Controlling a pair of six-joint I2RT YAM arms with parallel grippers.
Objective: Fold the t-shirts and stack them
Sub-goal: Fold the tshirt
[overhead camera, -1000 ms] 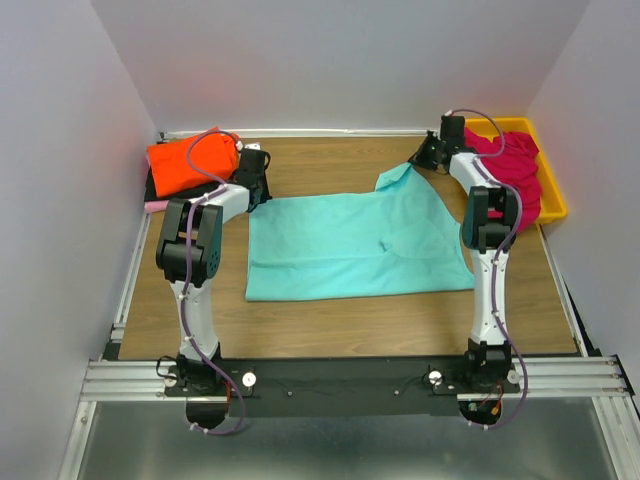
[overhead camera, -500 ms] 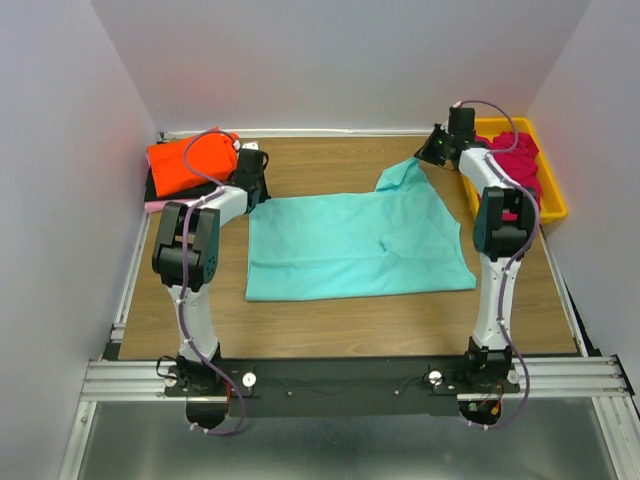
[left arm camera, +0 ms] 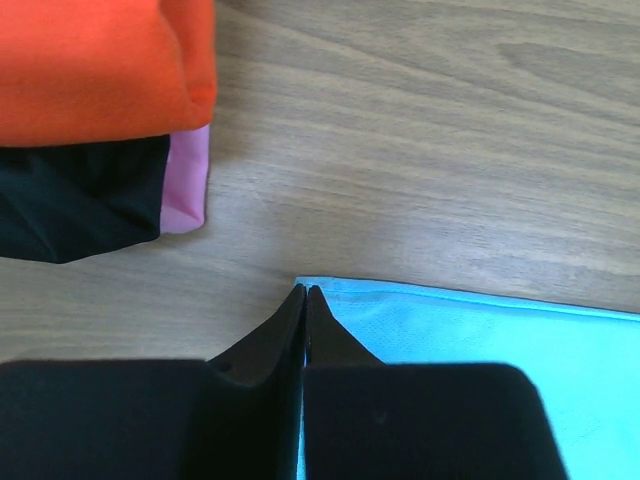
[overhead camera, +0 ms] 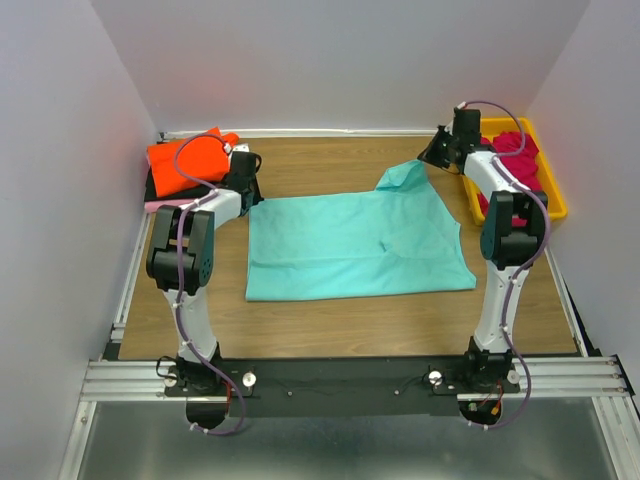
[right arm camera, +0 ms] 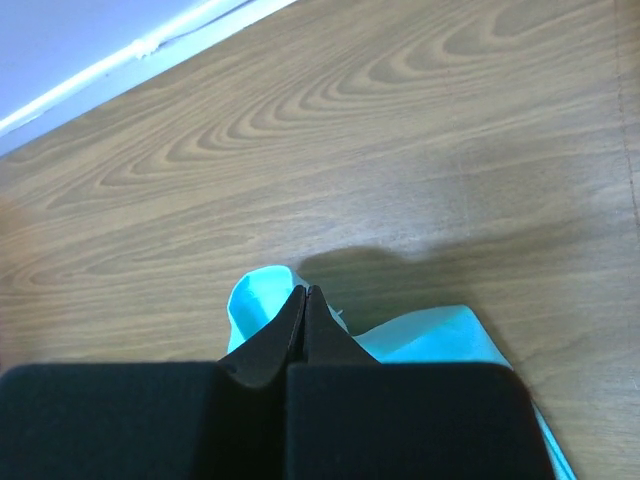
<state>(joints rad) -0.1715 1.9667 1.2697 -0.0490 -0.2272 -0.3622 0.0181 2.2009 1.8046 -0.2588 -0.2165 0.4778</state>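
Observation:
A turquoise t-shirt [overhead camera: 355, 245] lies spread on the wooden table. My left gripper [overhead camera: 250, 193] is at its far left corner. In the left wrist view the jaws [left arm camera: 303, 293] are shut, with nothing pinched between them. My right gripper [overhead camera: 430, 160] is at the raised far right corner. In the right wrist view it [right arm camera: 305, 292] is shut on a bunched turquoise fold [right arm camera: 252, 300]. A folded stack of an orange-red shirt [overhead camera: 190, 160], a black shirt [left arm camera: 70, 200] and a pale pink shirt [left arm camera: 188, 180] sits at the far left.
A yellow tray [overhead camera: 553, 195] at the far right holds a crumpled magenta shirt [overhead camera: 522, 165]. White walls close in the table on three sides. The arm bases and a metal rail run along the near edge.
Both arms' elbows have swung outward. The right gripper has shifted slightly right and farther away with the corner. The shirt has hardly moved.

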